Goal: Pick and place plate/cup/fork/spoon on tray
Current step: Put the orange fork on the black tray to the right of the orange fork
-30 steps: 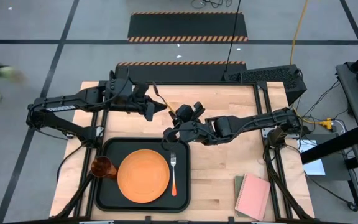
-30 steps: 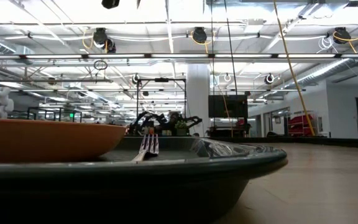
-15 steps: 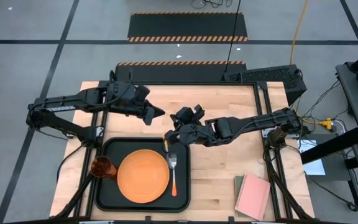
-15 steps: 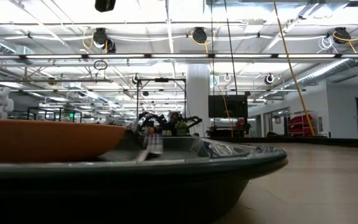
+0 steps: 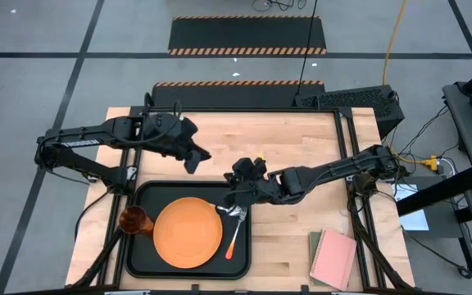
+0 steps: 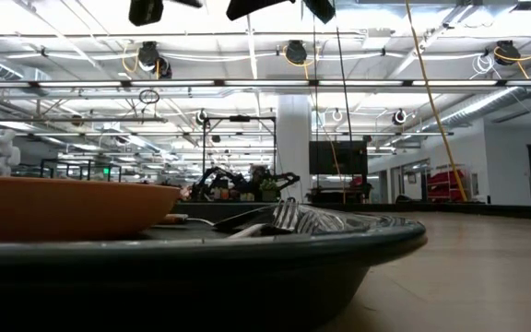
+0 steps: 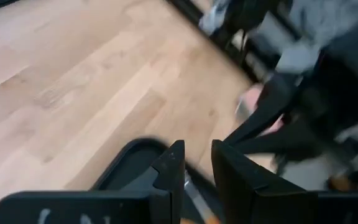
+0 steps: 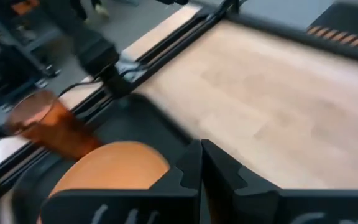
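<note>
The black tray (image 5: 147,260) lies at the table's near left. On it are the orange plate (image 5: 188,232), the amber cup (image 5: 134,220) at its left end, and the fork (image 5: 233,235) right of the plate. The fork lies slanted, its tines (image 6: 285,215) raised toward the tray's right rim. My right gripper (image 5: 234,199) is shut above the fork's tine end, over the tray's far right part. In its wrist view the plate (image 8: 114,167) and cup (image 8: 50,126) show. My left gripper (image 5: 193,162) hangs narrowly open just beyond the tray's far rim. A spoon lies by the fork's tine end.
A pink notebook (image 5: 334,258) on a green one lies at the table's near right corner. Bare wood lies between the tray and the notebooks and across the far half of the table. Both arms reach in from the left and right sides.
My right gripper has gone toward the near edge, from the tray's far rim to over the fork's tine end. The fork's tine end has swung toward the tray's right rim and its handle end has stayed put. My left gripper has drawn back left and tipped toward the tray.
</note>
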Tool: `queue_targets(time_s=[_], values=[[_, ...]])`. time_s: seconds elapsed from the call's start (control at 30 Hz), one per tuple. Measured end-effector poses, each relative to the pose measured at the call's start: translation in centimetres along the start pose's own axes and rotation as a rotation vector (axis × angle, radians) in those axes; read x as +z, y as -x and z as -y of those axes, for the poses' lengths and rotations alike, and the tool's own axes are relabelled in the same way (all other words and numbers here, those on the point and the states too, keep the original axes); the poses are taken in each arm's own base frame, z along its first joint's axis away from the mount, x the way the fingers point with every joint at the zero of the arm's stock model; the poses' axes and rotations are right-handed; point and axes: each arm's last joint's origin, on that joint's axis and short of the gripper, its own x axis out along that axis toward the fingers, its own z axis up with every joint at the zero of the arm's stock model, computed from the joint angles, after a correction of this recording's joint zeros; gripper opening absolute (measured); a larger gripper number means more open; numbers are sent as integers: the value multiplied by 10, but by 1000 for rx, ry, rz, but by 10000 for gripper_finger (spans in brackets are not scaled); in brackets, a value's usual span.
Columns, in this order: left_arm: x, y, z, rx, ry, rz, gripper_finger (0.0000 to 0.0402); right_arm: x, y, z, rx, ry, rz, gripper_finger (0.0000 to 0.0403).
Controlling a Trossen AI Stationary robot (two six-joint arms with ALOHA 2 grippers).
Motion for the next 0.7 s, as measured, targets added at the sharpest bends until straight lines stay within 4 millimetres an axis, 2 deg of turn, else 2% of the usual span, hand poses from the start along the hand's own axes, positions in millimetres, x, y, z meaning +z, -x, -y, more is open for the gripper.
queue_targets(time_s=[0.23,0.43,0.7], values=[[-17,-3,-11,80,-158,-215,83,-2,-2,3,161,-24,-254,0],[-22,-2,-12,95,-180,-258,83,-22,-35,15,248,148,-375,20],[-34,-2,-17,165,-110,-354,83,-65,-77,54,392,238,-312,102]])
